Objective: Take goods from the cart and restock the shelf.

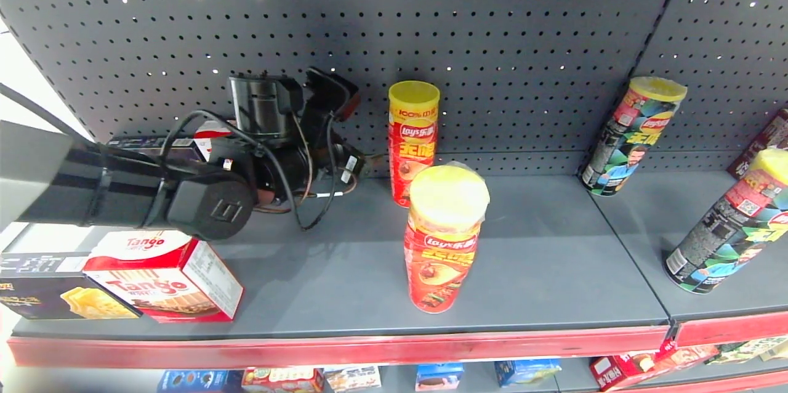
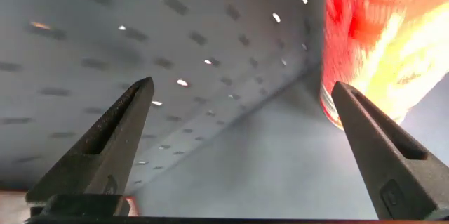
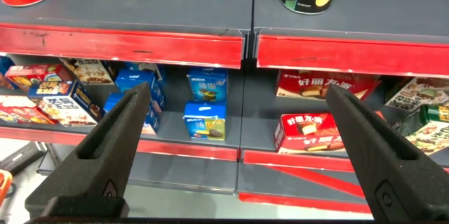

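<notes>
The left gripper is hanging low over the grey metal shelf board, close to the dark perforated back panel, with its two dark fingers spread wide and nothing between them. The tall red crisp tube with a yellow plastic lid is standing upright at the back of the shelf, just to the robot's right of that gripper, its long axis vertical. In the left wrist view it is looming beside one finger rather than centred in the gap, and whether it is touching that finger cannot be told. A second red tube with a yellow lid is standing upright nearer the shelf's front lip, apart from the first and further to the right of the arm's line. The right gripper is also gaping open and empty, facing the lower shelves where small blue boxes are lying, so the left arm is by far the nearer one. A red-and-white wafer box is sitting at the front left under the left forearm. A dark crisp tube with a yellow lid is standing well off to the right. Judging by this, the back tube is looking already shelved, and the coming move is probably a straight pull-back toward the robot. The thing to watch is the tube at the right of the fingers, since any sideways drift that way could be tipping it.
</notes>
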